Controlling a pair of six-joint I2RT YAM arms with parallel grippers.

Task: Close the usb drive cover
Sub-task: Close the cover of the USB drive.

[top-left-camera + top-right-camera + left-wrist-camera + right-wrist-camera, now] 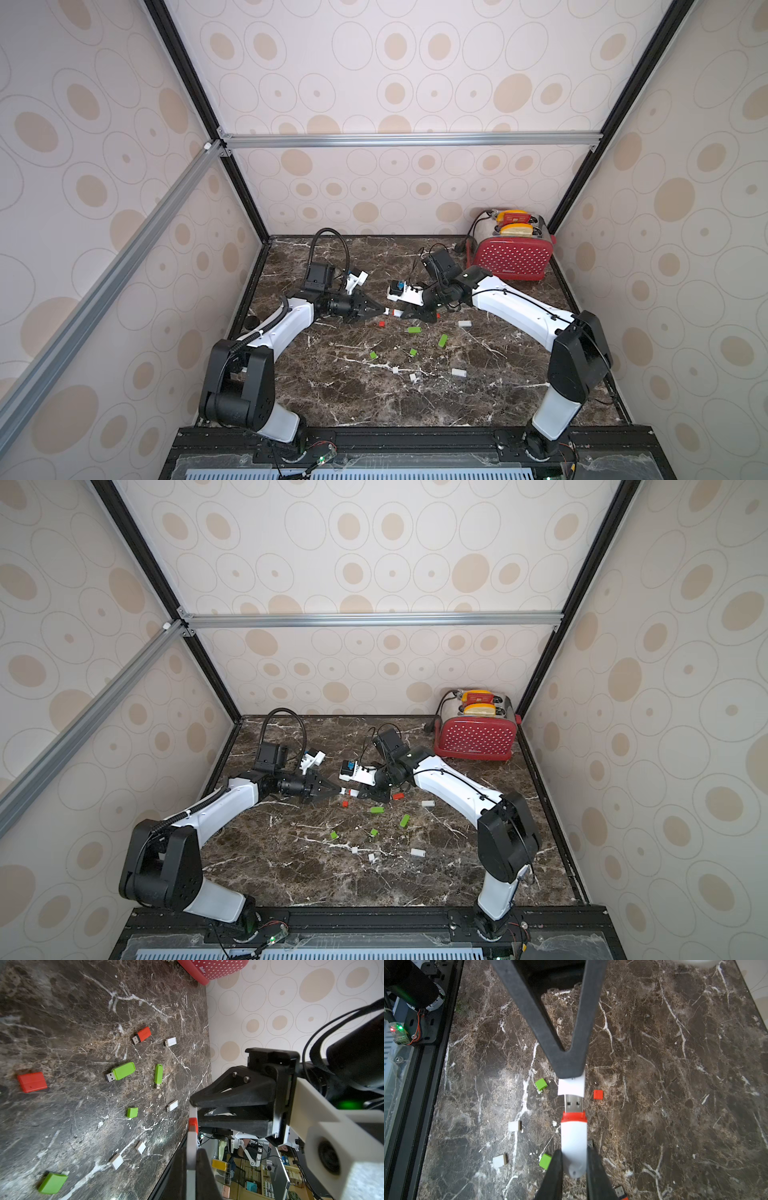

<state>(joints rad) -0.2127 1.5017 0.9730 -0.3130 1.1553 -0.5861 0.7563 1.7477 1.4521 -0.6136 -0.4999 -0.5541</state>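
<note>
While the right gripper is clamped on the rounded tail of a white plastic usb drive with a red collar [574,1138], the left gripper pinches its small white plastic cover [571,1087], both held over the dark marble tabletop [415,399], between the arms. The cover's mouth sits just over the tip of the silver metal plug [573,1103]; most of the plug is bare, so closing looks barely begun. The drive's long axis runs from gripper to gripper, roughly level, plug pointing toward the robot's left. Next, the two likely need pressing straight together along that axis until cover meets collar.
</note>
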